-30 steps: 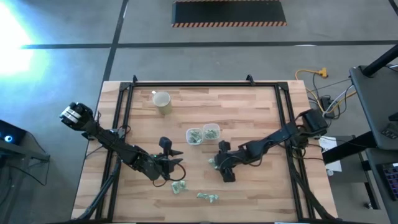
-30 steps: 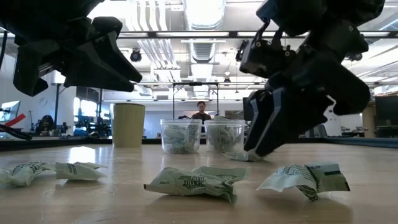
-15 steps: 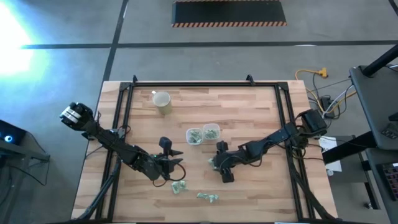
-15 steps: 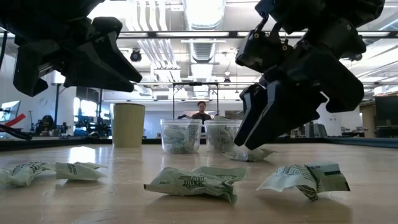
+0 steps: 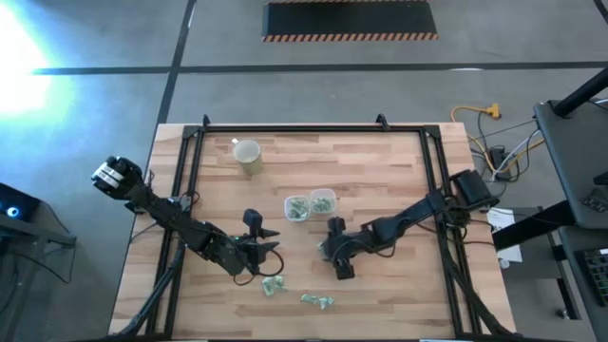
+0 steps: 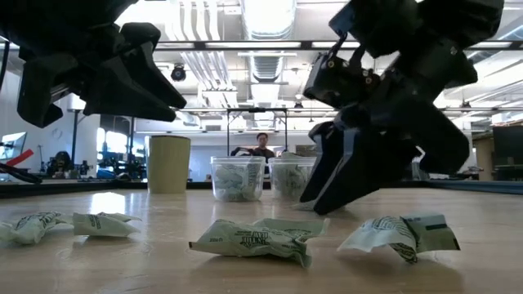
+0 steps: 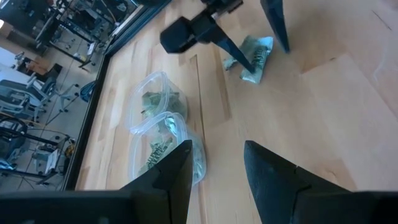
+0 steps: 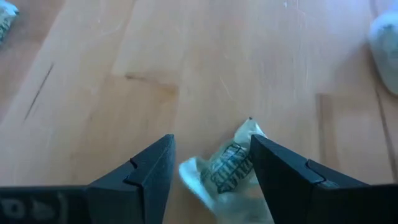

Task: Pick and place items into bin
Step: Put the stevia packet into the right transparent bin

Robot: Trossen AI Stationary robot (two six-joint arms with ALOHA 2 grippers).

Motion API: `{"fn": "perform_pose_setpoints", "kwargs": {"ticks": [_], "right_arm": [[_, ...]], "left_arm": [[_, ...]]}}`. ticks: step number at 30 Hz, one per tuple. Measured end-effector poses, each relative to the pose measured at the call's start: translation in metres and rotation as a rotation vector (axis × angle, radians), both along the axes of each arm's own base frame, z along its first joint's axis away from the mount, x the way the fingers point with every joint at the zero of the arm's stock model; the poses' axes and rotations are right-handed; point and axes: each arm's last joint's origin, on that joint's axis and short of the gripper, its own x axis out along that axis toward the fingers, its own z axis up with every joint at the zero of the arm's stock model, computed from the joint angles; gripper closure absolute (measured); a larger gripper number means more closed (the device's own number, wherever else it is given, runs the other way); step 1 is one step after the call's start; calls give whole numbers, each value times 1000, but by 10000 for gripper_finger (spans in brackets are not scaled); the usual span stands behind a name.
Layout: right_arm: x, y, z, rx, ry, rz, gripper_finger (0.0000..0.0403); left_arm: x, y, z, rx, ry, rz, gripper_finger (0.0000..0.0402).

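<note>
While several packets already sit inside the two clear tubs (image 5: 311,205) at the middle of the table (image 5: 380,171), the job looks only partly done, since a few packets lie loose on the wood. One packet (image 8: 227,168) lies between the spread fingers of the right gripper (image 5: 330,255), just to the near right of the tubs; the fingers are apart on either side of it and I judge they have not closed yet. Two more packets, one (image 5: 274,286) and another (image 5: 317,301), lie near the front edge, and the level view shows what may be a further loose pair (image 6: 57,225) at its left.

The left gripper (image 5: 258,249) waits over the table to the near left of the tubs, its fingers apart and empty.

Room to move seems fair. The right gripper has bare wood around its packet and a short path to the tubs, though the tubs are small and light and a low pass could nudge them. The beige cup (image 5: 248,155) stands well apart at the far left. The front packets lie close to the table's near edge, so a sweep there risks pushing one off. The two grippers are near each other, which leaves little slack between them.
</note>
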Motion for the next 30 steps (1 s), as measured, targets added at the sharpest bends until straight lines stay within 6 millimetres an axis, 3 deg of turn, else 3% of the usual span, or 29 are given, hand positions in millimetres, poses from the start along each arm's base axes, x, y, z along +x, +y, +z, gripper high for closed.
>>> {"fn": "perform_pose_setpoints", "kwargs": {"ticks": [12,24,30], "right_arm": [[5,-1,2,-23,8,1,218],[4,-1,1,-75,14,38,352],[8,0,6,-103,-1,61,392]], "left_arm": [[-1,1,-2,-5,15,10,273],[-1,1,-2,-5,15,11,273],[-1,1,-2,-5,15,11,273]]}}
